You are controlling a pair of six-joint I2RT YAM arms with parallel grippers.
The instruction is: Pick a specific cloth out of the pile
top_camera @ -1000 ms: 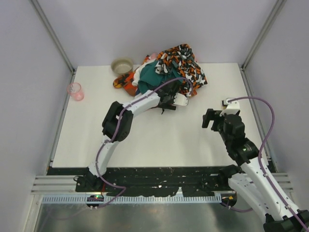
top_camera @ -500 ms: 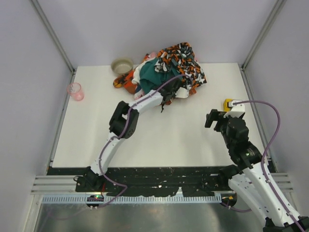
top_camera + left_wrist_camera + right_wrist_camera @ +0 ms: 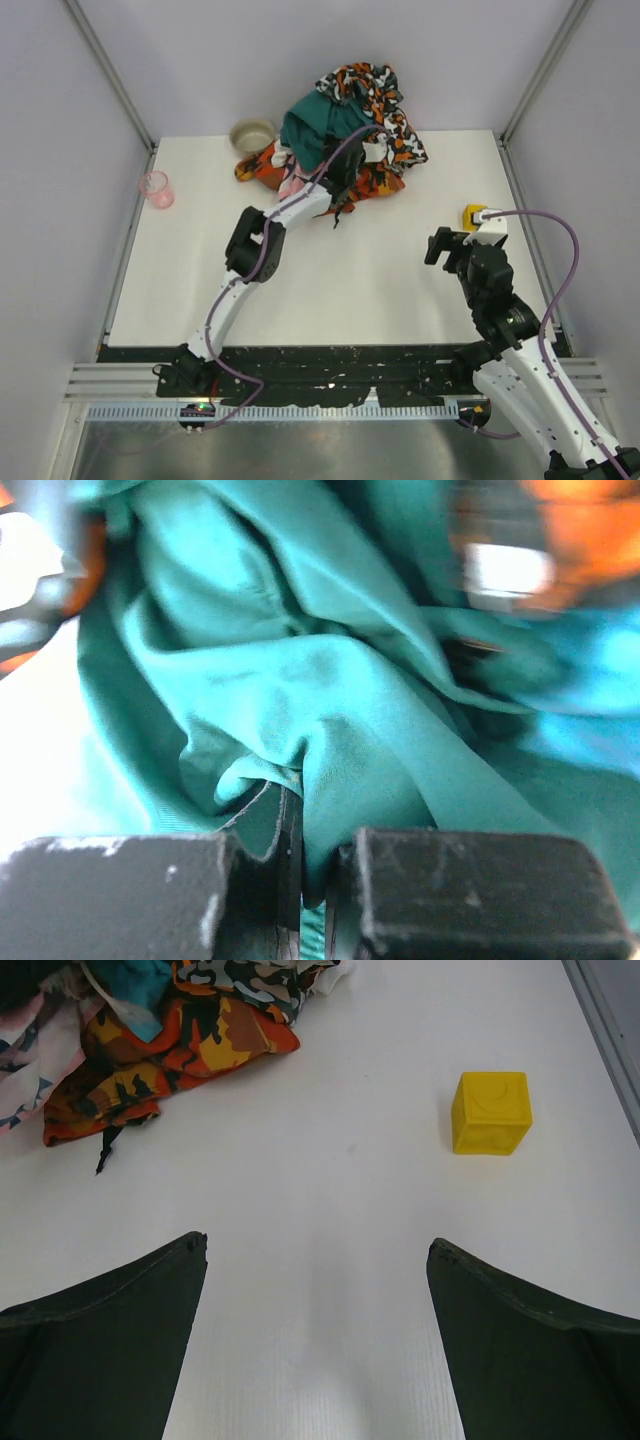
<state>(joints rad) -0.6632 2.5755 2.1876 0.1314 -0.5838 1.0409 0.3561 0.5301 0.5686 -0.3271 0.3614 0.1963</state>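
From above, the pile (image 3: 395, 150) of cloths lay at the far edge of the white counter (image 3: 330, 270). The left arm (image 3: 295, 208) reached into it, and its tip was tucked in among the cloths. A dark green-blue cloth (image 3: 315, 120) stood up high in the heap. An orange, black and white cloth (image 3: 385, 95) was beside it, and a pink cloth (image 3: 292, 185) lay low on the left. A bowl (image 3: 253, 135) sat just beside the pile, and a pink cup (image 3: 155, 188) stood near the left edge. The right fingers (image 3: 436, 246) hung over the counter, well apart from the pile and near a yellow block (image 3: 472, 214).

In the left wrist view, the left fingers (image 3: 296, 875) were squeezed together. They pinched a fold of the dark green-blue cloth. The bright blue cloth (image 3: 600, 670) showed just to the right of that fold, touching the darker one inside the pile. The top of this view was blurry.

In the right wrist view, the right fingers were spread wide and held nothing. Only bare counter lay between them. The yellow block sat ahead on the right. The edge of the pile lay ahead on the left, with orange and pink cloth showing.
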